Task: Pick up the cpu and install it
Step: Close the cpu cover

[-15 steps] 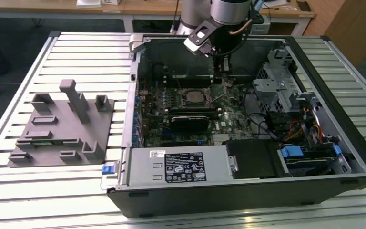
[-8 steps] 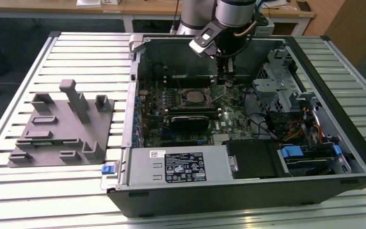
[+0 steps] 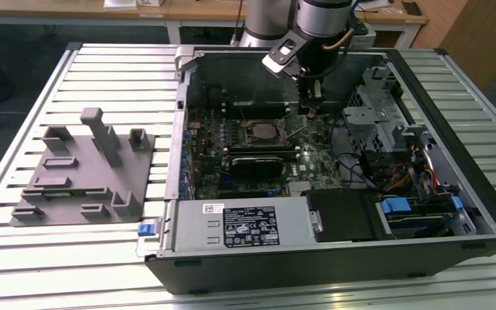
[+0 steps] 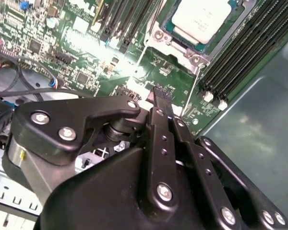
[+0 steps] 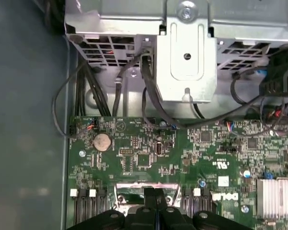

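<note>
Gripper (image 4: 161, 94), pinched together and empty, hovers near the socketed cpu (image 4: 200, 18), itself partly cut off.

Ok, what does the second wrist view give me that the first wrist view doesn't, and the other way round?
Second wrist view: the cpu lying in its socket, pale metal top up, with black memory slots beside it. First wrist view: the silver drive cage, a coin battery, black cables and a finned heatsink. Shared: the green motherboard and the tool, its fingers together and holding nothing, above the board.
</note>
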